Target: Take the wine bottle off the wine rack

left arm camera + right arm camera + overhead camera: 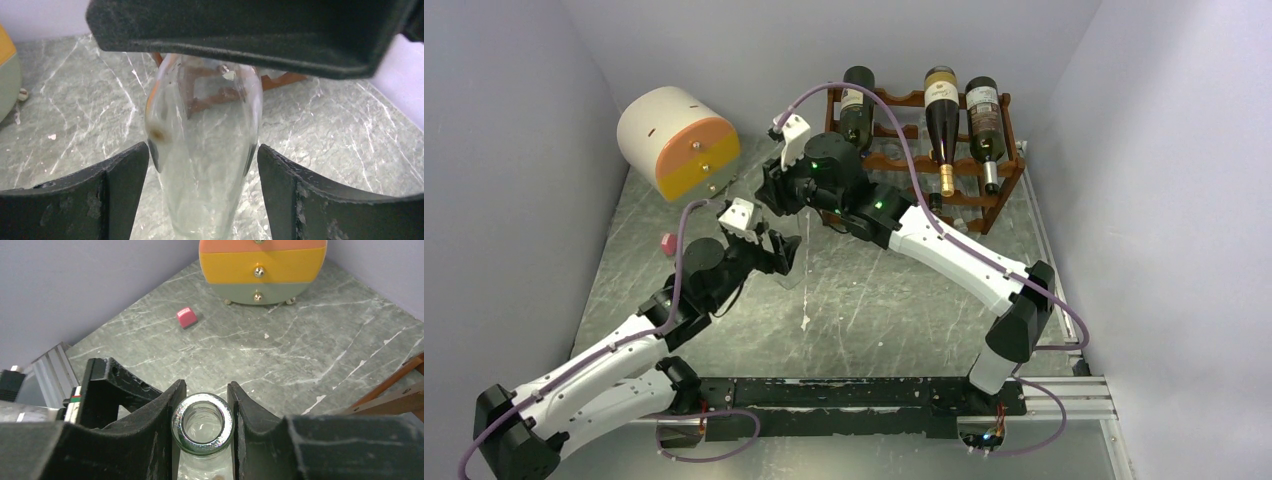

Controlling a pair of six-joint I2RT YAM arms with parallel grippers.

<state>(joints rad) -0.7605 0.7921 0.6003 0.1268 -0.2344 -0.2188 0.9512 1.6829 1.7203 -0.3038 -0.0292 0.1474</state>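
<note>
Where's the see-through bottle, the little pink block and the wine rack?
clear bottle (202, 449), right wrist view, glass mouth rim.
pink block (186, 317), right wrist view, top face.
wine rack (904, 99), top view, back top rail.

Soft, even light from above; only faint shadows on the marble table (854, 310) under both arms; the clear bottle (205, 150) at the left gripper (202, 165) carries pale glare and warped reflections; its rim glints at the right gripper (205, 405); finger bases nearest each lens look soft.
</note>
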